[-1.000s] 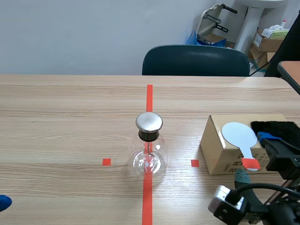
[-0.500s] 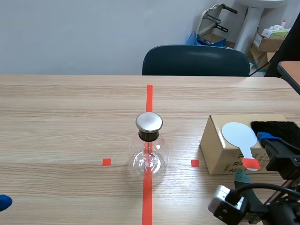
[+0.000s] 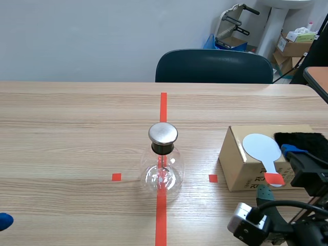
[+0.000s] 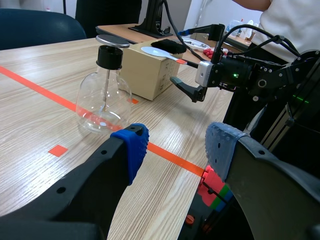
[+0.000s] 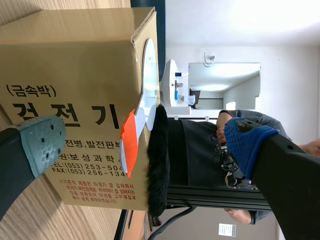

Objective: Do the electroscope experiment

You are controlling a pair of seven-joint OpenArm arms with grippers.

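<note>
At lower right of the scene view, the right gripper (image 3: 279, 171) gapes empty, facing the paddle (image 3: 262, 149) on the box (image 3: 238, 166); the flask (image 3: 163, 164) stands mid-frame. Left wrist view: the right gripper, wide open and empty, is farther off. Right wrist view: the paddle's handle lies ahead between the spread fingers, crosswise to their gap.

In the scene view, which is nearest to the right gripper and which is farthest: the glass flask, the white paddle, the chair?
From the right gripper:
1. white paddle, on the box beside it.
2. glass flask, table centre.
3. chair, behind the far edge.
</note>
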